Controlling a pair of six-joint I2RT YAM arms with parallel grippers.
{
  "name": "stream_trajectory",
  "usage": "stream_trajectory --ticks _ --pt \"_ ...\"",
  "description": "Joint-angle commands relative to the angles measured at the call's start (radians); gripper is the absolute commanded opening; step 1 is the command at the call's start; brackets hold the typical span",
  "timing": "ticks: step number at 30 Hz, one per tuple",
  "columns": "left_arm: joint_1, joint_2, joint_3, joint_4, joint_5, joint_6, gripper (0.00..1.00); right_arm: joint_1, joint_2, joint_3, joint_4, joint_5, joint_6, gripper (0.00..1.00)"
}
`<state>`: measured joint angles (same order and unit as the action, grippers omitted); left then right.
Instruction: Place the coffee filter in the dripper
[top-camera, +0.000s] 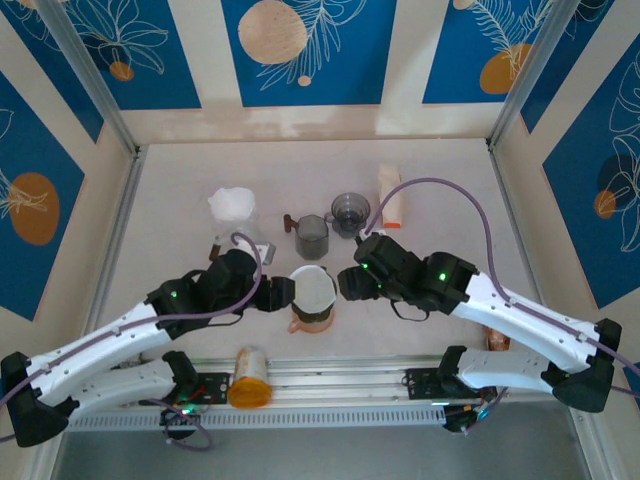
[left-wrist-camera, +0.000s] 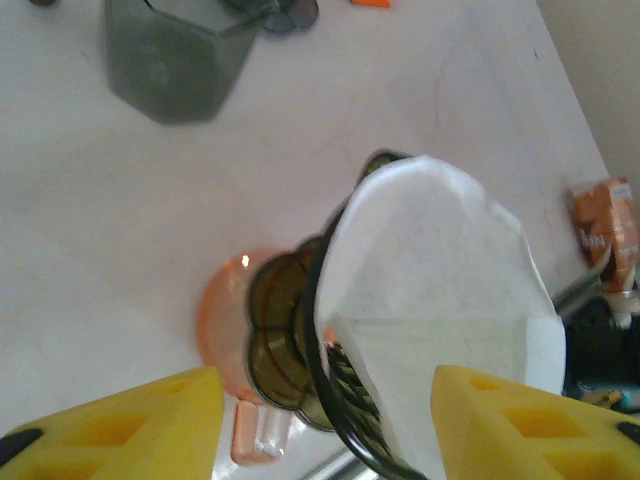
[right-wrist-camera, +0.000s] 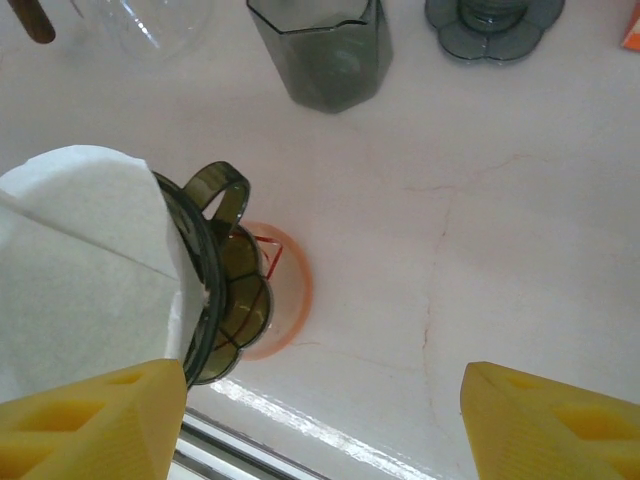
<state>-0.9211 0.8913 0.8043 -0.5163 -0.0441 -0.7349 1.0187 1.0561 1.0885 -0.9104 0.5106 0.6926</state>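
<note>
Tabletop (top-camera: 440, 170): pale, flat. Left claw (top-camera: 278, 294) and right claw (top-camera: 348, 283) flank the dripper (right-wrist-camera: 235, 290) from either side, near the middle of the tabletop's near edge.

Left claw: yellow fingers (left-wrist-camera: 130, 430) apart, with the dripper rim and the paper between them. Can't tell whether a pad touches the paper. Right claw: jaws wide apart with nothing between them, one finger just beside the paper's outer side.

Dripper: smoky dark translucent cone with ribbed wall and loop handle, standing on an orange base (right-wrist-camera: 297, 290).

Coffee filter (left-wrist-camera: 430, 260): white paper cone inside the dripper. Its rounded top edge stands clear above the rim, and a fold line shows low down. My read is that it's in, but riding high on one side and maybe not pressed flush to the wall.

Handling (judgement): the filter is very light, thin and floppy. It creases or tears easily and has no weight to keep it down, so it may spring up or cling to a pad on release. Best hold is a light pinch on the free upper edge or the seam. To settle it, nudge it against the inner wall and don't squash the cone flat. The dripper looks light too, so a side push could tip it or slide it off the base.
</note>
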Motion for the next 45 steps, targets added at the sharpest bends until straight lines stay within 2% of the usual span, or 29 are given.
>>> stream_trajectory --ticks 1,4,8,14,20,23,27,31,36,45 --pt "0.092 0.012 0.068 0.006 0.072 0.026 0.49 -0.012 -0.032 -0.029 0.003 0.026 0.045 0.73" --pt "0.162 0.082 0.131 0.004 0.126 0.057 0.43 -0.019 -0.050 -0.045 0.001 0.028 0.054 0.73" --pt "0.169 0.224 0.276 -0.049 0.083 0.135 0.43 -0.024 -0.075 -0.056 -0.008 0.028 0.061 0.73" --pt "0.194 0.461 0.475 -0.123 0.022 0.219 0.49 -0.032 -0.119 -0.063 -0.028 0.034 0.068 0.73" --pt "0.246 0.678 0.626 -0.158 0.025 0.279 0.59 -0.033 -0.160 -0.090 -0.037 0.024 0.079 0.73" --pt "0.248 0.781 0.707 -0.219 -0.009 0.304 0.60 -0.035 -0.180 -0.103 -0.043 0.023 0.082 0.73" --pt "0.253 0.818 0.681 -0.206 -0.033 0.272 0.59 -0.043 -0.191 -0.104 -0.056 0.020 0.072 0.73" --pt "0.254 0.824 0.642 -0.170 -0.050 0.228 0.66 -0.061 -0.190 -0.092 -0.067 0.012 0.061 0.73" --pt "0.254 0.824 0.611 -0.136 -0.084 0.173 0.68 -0.078 -0.189 -0.075 -0.077 -0.001 0.057 0.73" --pt "0.254 0.861 0.563 -0.073 -0.069 0.131 0.64 -0.085 -0.184 -0.075 -0.084 -0.009 0.066 0.73"
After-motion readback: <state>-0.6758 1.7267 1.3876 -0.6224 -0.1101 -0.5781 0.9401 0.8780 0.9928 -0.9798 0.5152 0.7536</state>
